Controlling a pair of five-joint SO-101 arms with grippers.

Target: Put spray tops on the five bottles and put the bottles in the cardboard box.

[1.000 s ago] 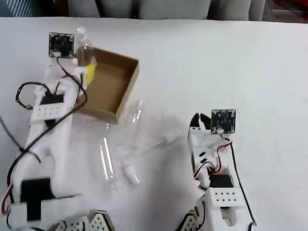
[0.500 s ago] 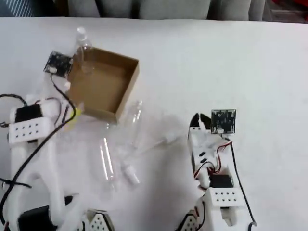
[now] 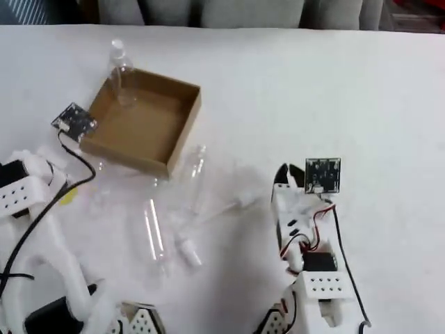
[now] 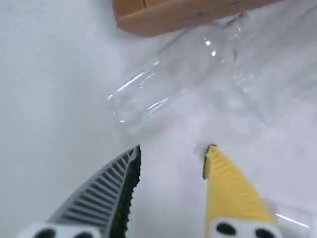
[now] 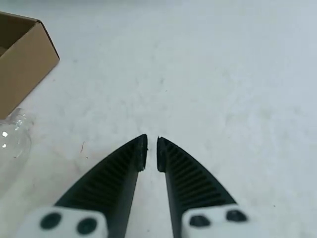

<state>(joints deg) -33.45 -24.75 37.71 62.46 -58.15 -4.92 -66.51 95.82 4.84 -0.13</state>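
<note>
Wide white table (image 3: 375, 90) below us, with both arms reaching in from its near edge. The left arm (image 3: 35, 209) sits at the near-left and the right arm (image 3: 306, 236) at the near-right, well apart.

Biggest piece in play is the cardboard box (image 3: 189, 115), open-topped, over toward the far-left of the table. One's home already: a capped bottle (image 3: 122, 73) leans in the box's far-left corner with its spray top on.

Out on the table, clear bottles lie on their sides. The first loose bottle (image 3: 195, 170) is just beside the box's near-right corner. The second loose bottle (image 3: 154, 233) lies closer to the arms. From the left wrist, the third loose bottle (image 4: 163, 84) runs right along the box's outer wall.

The left gripper (image 4: 171, 151) sits just short of that third bottle, its grey and yellow fingers spread wide with nothing between them. The right gripper (image 5: 151, 147) points out over bare table. Its black fingers are drawn almost together, only a sliver of gap, and they hold nothing.

Down to the small stuff. A loose spray top (image 3: 188, 252) lies by the near end of the second loose bottle. A second spray top (image 3: 233, 205), thin tube trailing, rests between the first loose bottle and the right gripper.
</note>
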